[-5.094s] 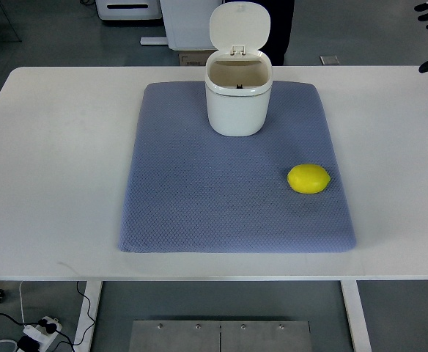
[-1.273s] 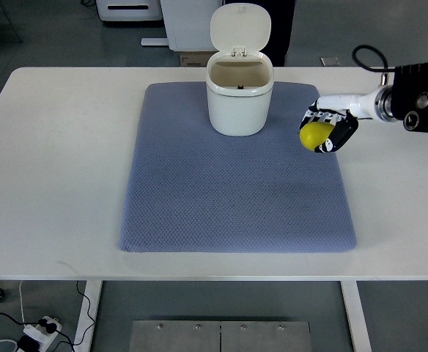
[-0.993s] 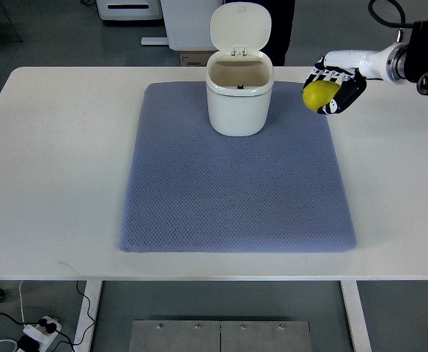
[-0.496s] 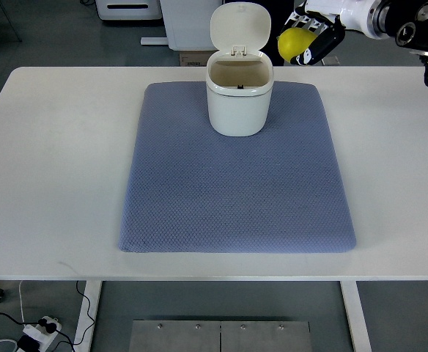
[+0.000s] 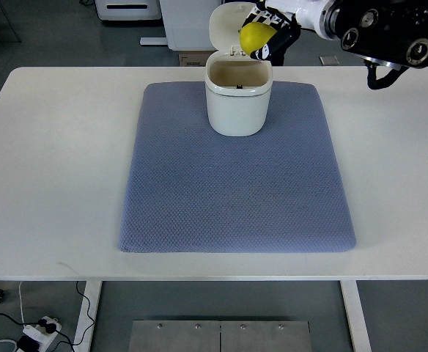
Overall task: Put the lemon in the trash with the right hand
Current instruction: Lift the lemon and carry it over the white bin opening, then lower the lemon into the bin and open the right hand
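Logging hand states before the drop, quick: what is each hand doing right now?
Right hand: closed on the lemon, above the open trash can.
Left hand: not in view.

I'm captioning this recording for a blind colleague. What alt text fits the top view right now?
The robot's right hand holds a yellow lemon just above the back rim of an open white trash bin, in front of its raised lid. The bin stands at the far edge of a blue mat on a white table.
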